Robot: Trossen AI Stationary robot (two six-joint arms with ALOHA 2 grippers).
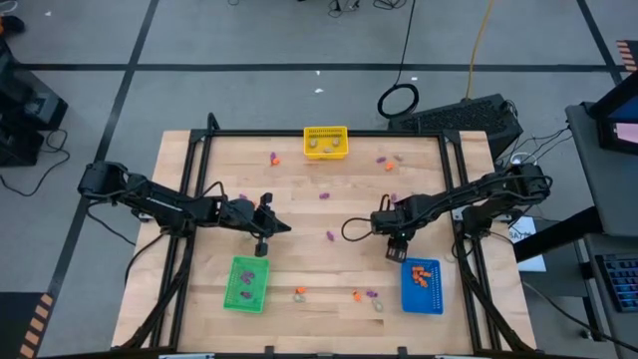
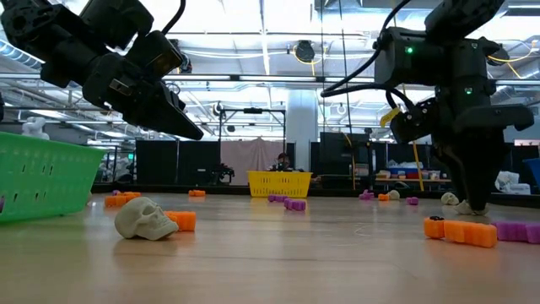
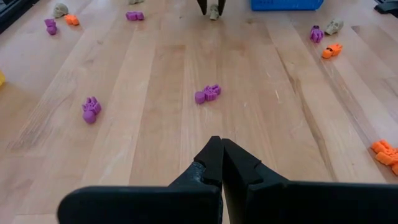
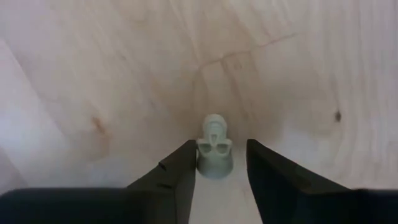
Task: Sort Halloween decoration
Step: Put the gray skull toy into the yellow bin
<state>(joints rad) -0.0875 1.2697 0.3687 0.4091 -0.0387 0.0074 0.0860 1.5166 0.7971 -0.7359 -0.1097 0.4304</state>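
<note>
Tiny orange, purple and pale trinkets lie scattered on the wooden table point(image 1: 299, 170). My right gripper point(image 4: 217, 158) points down at the table beside the blue bin point(image 1: 421, 287). It is open, with its fingers on either side of a pale grey skull trinket point(image 4: 214, 152) that rests on the wood; a narrow gap shows beside one finger. The low view shows this gripper point(image 2: 472, 207) reaching down to the table top. My left gripper point(image 3: 221, 152) is shut and empty. It hangs above the table near the green bin point(image 1: 246, 284) and faces a purple trinket point(image 3: 208, 93).
The yellow bin point(image 1: 326, 143) stands at the far edge and holds pale pieces. The green bin holds purple ones and the blue bin orange ones. Near the front edge lie a pale skull point(image 2: 145, 218), orange pieces point(image 2: 462, 230) and purple pieces point(image 2: 515, 230).
</note>
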